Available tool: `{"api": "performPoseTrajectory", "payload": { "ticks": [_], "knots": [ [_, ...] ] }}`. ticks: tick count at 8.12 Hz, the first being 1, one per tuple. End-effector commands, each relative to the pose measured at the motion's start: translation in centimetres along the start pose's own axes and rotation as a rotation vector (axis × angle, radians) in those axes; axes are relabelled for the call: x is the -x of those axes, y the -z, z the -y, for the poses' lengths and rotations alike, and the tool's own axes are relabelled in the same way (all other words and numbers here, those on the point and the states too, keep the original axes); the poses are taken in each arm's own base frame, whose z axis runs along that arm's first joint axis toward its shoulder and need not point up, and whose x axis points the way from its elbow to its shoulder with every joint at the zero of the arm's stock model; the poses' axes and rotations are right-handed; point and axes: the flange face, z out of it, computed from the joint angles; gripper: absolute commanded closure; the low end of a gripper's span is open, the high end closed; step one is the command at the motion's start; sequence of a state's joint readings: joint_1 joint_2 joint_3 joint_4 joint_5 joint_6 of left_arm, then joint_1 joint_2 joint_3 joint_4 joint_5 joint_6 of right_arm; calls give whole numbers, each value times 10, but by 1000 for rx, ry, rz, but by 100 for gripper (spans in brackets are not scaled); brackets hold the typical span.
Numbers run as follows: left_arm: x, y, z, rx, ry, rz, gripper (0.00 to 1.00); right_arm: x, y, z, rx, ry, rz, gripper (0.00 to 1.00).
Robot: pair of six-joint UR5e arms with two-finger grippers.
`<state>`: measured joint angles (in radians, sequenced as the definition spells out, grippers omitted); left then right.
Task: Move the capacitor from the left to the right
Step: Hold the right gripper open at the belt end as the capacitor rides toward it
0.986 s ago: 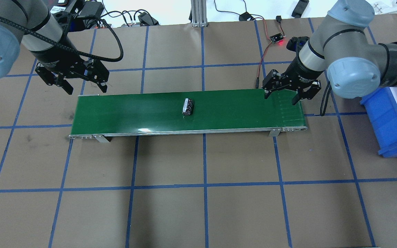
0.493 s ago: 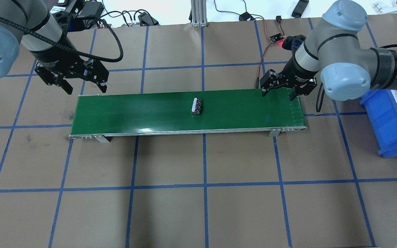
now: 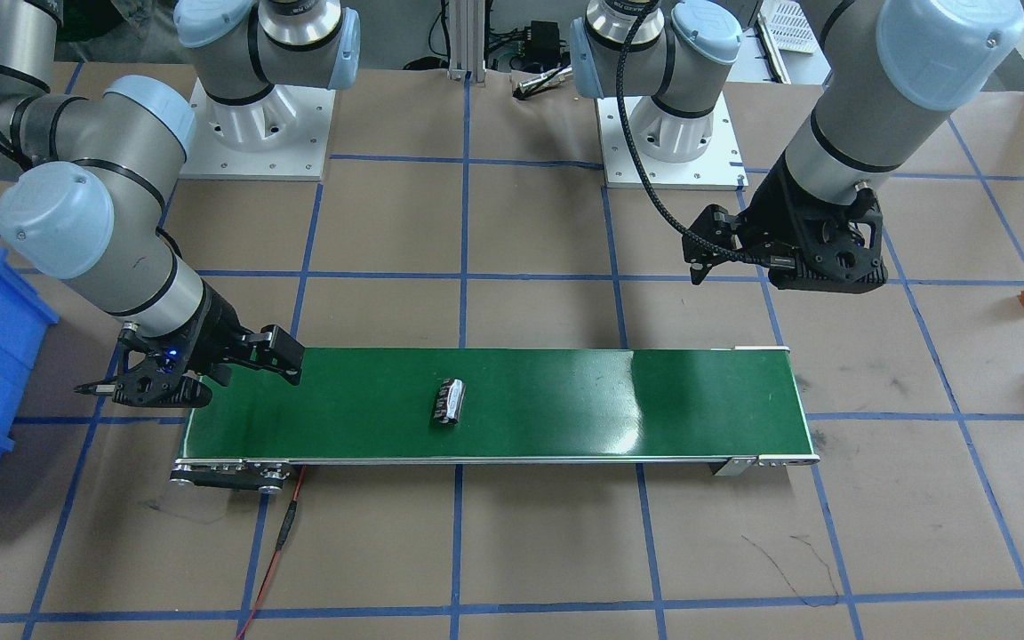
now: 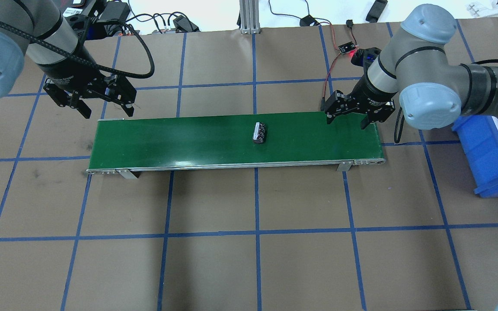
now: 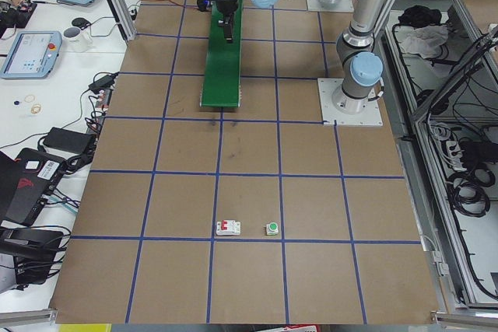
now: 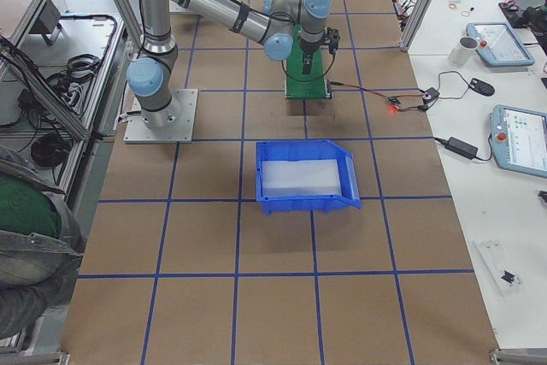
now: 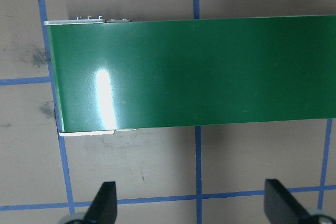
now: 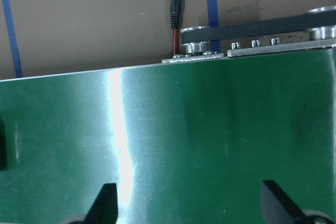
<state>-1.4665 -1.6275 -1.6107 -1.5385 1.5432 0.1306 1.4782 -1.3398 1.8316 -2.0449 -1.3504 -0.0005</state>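
A stubby black capacitor (image 4: 260, 132) is found mid-frame on a green conveyor belt (image 4: 167, 140); the left gripper (image 4: 109, 113) and right gripper (image 4: 346, 123) are held apart.

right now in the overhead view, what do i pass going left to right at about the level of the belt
left gripper, open, at the belt's left end → capacitor lying on the belt just right of its middle → right gripper, open, over the belt's right end → blue bin at the right edge

Open belt (image 4: 180, 140) all rnd capacitor (image 4: 260, 132).
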Motion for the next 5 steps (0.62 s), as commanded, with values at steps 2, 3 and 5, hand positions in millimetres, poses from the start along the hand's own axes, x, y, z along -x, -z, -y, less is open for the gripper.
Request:
{"api": "performPoseTrajectory", "payload": {
  "ticks": [2,3,5],
  "knots": [
    [-1,8,-5,-17,-2,2,0,1,0,0,-1,0,10,5],
    [-1,8,-5,-16,-2,4,0,1,-2,0,4,-2,10,5],
    [0,8,-5,-15,-3,11,0,0,-7,1,13,-4,11,6]
  ]
}}
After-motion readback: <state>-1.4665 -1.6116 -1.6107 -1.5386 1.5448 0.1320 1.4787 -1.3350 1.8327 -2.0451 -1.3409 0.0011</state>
